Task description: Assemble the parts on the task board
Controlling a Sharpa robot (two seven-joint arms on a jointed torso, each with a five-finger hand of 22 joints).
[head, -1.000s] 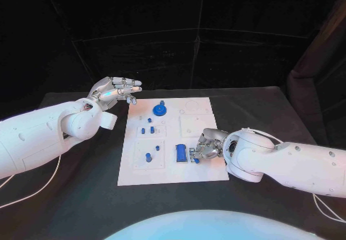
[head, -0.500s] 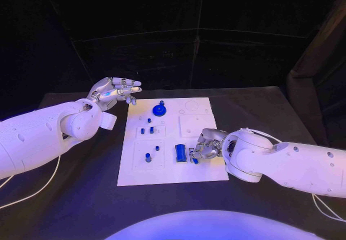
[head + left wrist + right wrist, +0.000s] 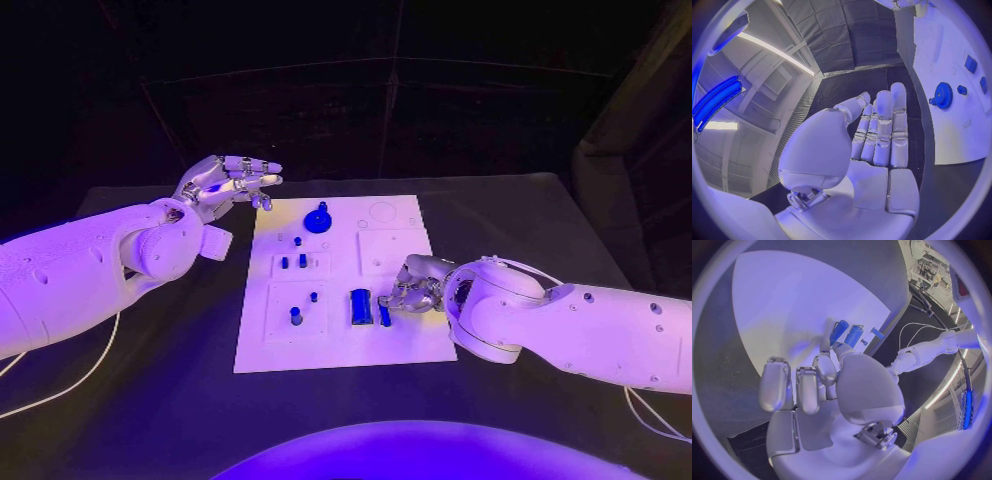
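We judge our right hand (image 3: 411,290) is seating a small blue part (image 3: 385,309), pinched near the task board's (image 3: 418,345) right edge; next, press down. Left hand (image 3: 231,182) hovers empty, fingers apart.

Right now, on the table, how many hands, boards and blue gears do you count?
hands: 2, left hand and right hand
board: 1
blue gear: 1
total: 4
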